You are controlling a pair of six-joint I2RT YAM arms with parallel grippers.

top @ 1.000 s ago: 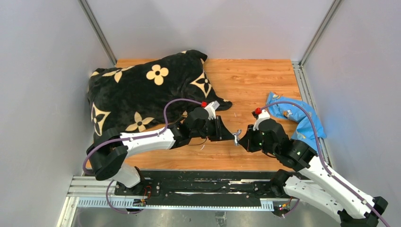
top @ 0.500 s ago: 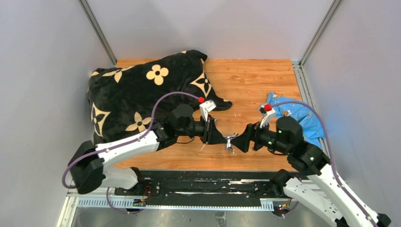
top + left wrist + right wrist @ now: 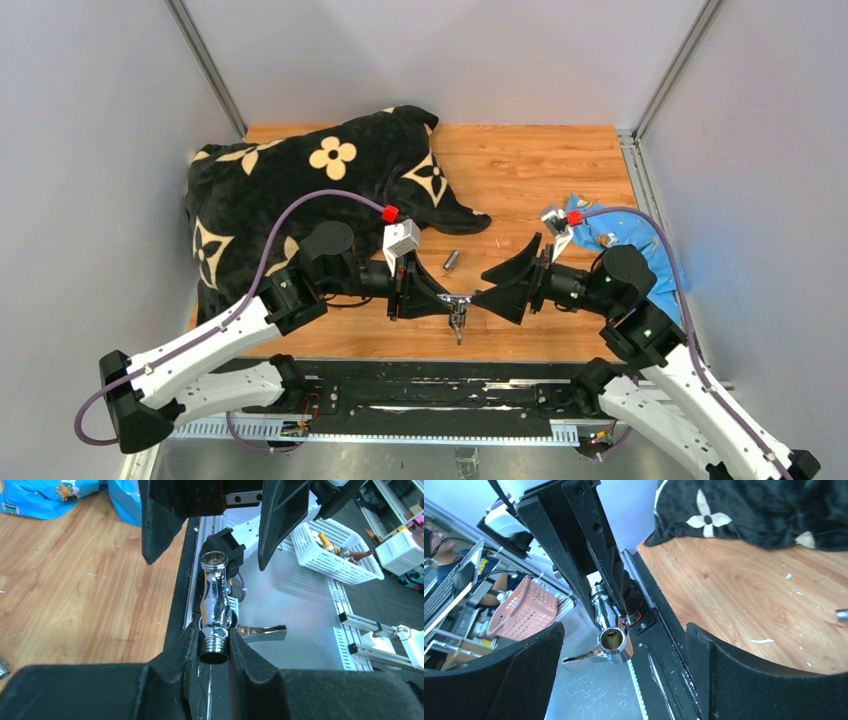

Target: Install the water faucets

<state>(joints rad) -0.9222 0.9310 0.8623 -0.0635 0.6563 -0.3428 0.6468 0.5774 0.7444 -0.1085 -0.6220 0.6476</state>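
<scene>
The chrome T-shaped tap [image 3: 458, 303] hangs above the table's near edge. My left gripper [image 3: 446, 300] is shut on its threaded end [image 3: 214, 649], and the lever [image 3: 262, 632] sticks out sideways. The tap's open end [image 3: 612, 639] faces my right gripper [image 3: 480, 286]. That gripper stands open, its two pads [image 3: 526, 672] wide on either side of the end without touching it. The short stubby fitting [image 3: 451, 261] lies on the wood just behind the grippers and shows at the right wrist view's edge [image 3: 842, 613].
The black blanket with tan flowers [image 3: 300, 190] covers the back left of the wooden table [image 3: 540, 170]. A blue plastic bag [image 3: 640, 240] lies at the right, behind my right arm. The black rail [image 3: 420, 385] runs along the near edge.
My right gripper has opened wide and let go of the tap. The left gripper keeps hold of it, and both have shifted left and nearer. The fitting on the wood has come into view.
</scene>
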